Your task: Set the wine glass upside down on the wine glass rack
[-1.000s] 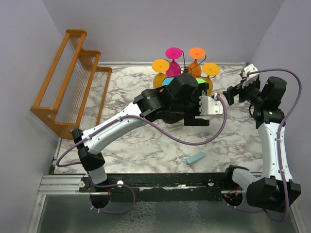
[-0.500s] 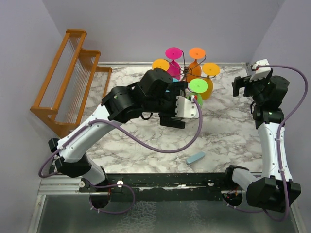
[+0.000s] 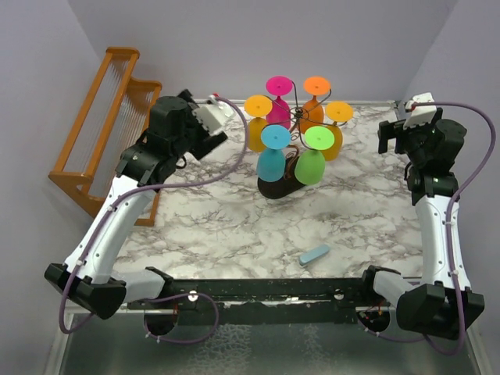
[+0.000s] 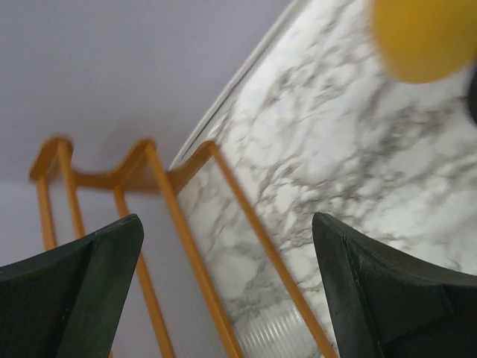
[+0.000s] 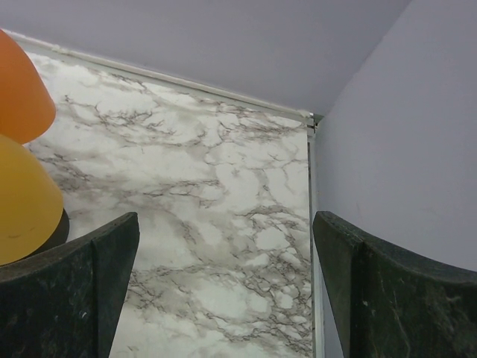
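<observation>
The wine glass rack [image 3: 275, 188] stands at the table's back middle on its black base. Several coloured wine glasses hang on it upside down: blue [image 3: 271, 160] and green [image 3: 310, 162] in front, yellow [image 3: 256, 129], pink [image 3: 278, 105], orange [image 3: 312, 101] and another yellow [image 3: 336, 137] behind. My left gripper [image 3: 212, 134] hovers left of the rack, open and empty [image 4: 227, 291], apart from every glass. A blurred yellow glass [image 4: 425, 37] shows at its view's top right. My right gripper [image 3: 393, 141] is raised at the right, open and empty [image 5: 223, 291], with orange [image 5: 19, 89] and yellow [image 5: 26, 205] glasses at its left.
A large orange-brown wooden stepped rack [image 3: 109, 133] leans along the left wall, and it fills the space ahead of the left fingers [image 4: 186, 224]. A small light-blue block [image 3: 316, 255] lies near the table's front edge. Lilac walls close in the back, the left and the right.
My left arm pulled back from over the rack to the back left, and its jaws finished opening. The blue and green glasses came into plain view. My right gripper drew back slightly to the right.
</observation>
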`<action>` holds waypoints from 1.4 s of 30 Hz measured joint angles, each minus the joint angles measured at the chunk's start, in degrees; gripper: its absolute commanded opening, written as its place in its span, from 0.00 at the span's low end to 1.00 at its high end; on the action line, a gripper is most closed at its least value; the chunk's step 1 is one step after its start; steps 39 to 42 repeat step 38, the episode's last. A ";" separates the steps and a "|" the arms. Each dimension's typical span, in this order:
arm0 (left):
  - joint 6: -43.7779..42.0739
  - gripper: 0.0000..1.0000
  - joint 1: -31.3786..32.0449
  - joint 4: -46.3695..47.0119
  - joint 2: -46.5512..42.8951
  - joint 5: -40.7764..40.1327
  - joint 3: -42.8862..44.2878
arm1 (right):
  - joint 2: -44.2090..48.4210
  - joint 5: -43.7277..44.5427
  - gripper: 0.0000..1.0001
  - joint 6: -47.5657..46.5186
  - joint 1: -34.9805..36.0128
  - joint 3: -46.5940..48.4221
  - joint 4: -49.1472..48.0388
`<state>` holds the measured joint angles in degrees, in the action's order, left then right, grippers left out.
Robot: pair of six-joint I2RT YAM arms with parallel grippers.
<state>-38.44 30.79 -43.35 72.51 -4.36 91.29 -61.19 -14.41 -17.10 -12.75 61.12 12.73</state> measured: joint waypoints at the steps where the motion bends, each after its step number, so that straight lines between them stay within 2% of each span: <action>1: 2.36 0.99 -3.28 5.20 -1.07 -2.16 -3.52 | -0.07 -0.15 0.99 0.11 -0.02 0.31 0.48; 5: 12.76 0.99 -14.03 20.11 -5.57 -7.39 -16.02 | -1.01 -1.03 0.99 0.33 0.00 2.43 2.60; 7: 19.50 0.99 -17.44 24.28 -8.44 -8.55 -20.63 | -1.64 -1.64 0.99 0.28 -0.02 3.67 3.91; 12: 32.70 0.99 -20.87 32.09 -13.42 -8.61 -24.68 | -1.33 -3.74 1.00 0.31 0.00 4.20 5.70; 15: 36.24 0.99 -21.75 33.97 -14.60 -6.91 -24.87 | 0.07 -5.11 1.00 0.31 -0.02 4.17 6.38; 21: 36.41 0.99 -21.84 34.29 -15.69 -3.78 -25.99 | 3.56 -7.30 1.00 -0.11 -0.02 4.17 6.95; 30: 34.16 0.99 -21.84 31.93 -18.69 -3.85 -29.99 | 5.42 -7.78 1.00 -0.76 -0.02 4.35 9.99; 42: 33.68 0.99 -21.84 31.19 -21.07 -4.04 -30.27 | 7.34 -7.91 0.99 -0.72 -0.02 4.42 11.39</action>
